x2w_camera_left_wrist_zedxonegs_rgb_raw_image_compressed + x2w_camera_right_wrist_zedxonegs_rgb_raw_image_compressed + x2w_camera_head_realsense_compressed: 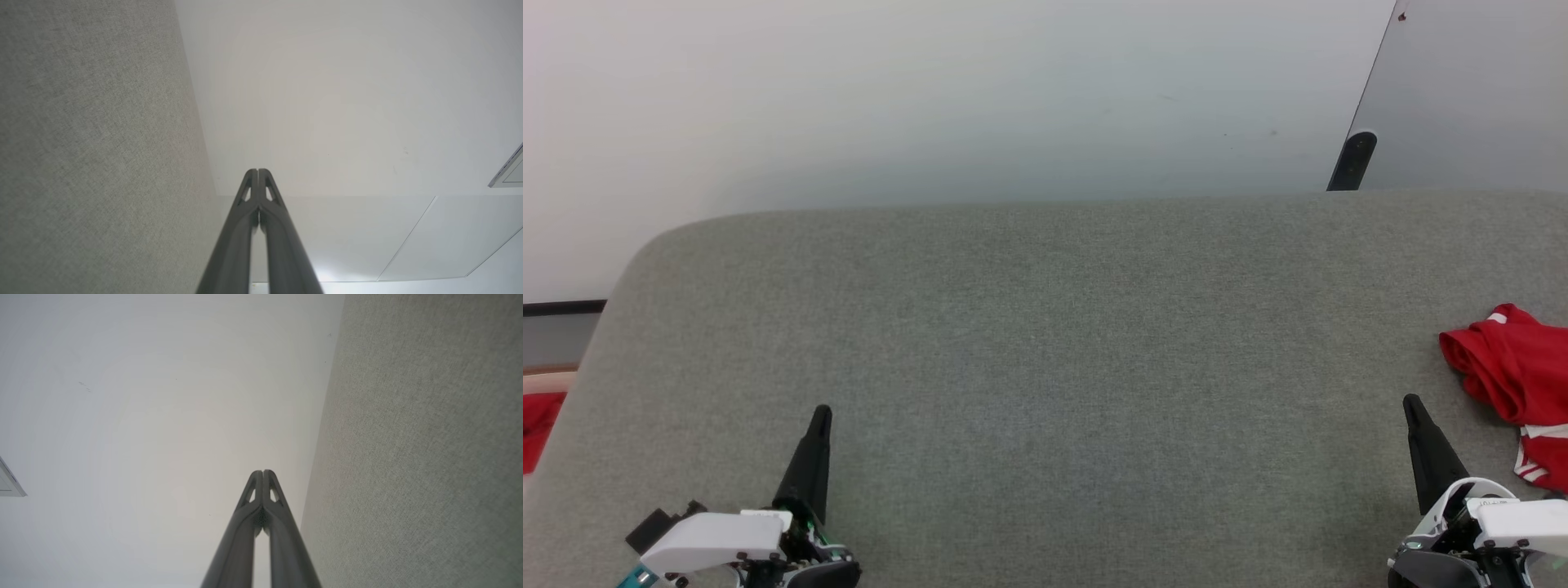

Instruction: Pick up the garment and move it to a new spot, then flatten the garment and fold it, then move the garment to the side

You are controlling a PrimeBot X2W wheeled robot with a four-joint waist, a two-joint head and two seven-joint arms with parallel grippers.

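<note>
Grey woven fabric covers the table (1045,327), which spans most of the head view, with a rounded corner at the far left. Beyond its far edge is a pale, smooth background, and a dark rounded post (1354,159) stands at the upper right.

The garment (1515,367) lies crumpled on the table at the far right edge of the head view. It is bright red, with a white, red-striped trim band showing at its near end, and part of it is cut off by the frame.

The right claw (1410,402) sits at the lower right, its tip just beside the garment's near left side but apart from it. Its two dark fingers are pressed together, holding nothing.

The left claw (822,412) is at the lower left, well apart from the garment. It too is pressed together and empty.

Each wrist view shows its own claw with tips meeting, the left claw (258,171) and the right claw (262,472), with the grey table fabric to one side.

A scrap of red cloth (539,429) shows off the table's left edge – too little to identify.
</note>
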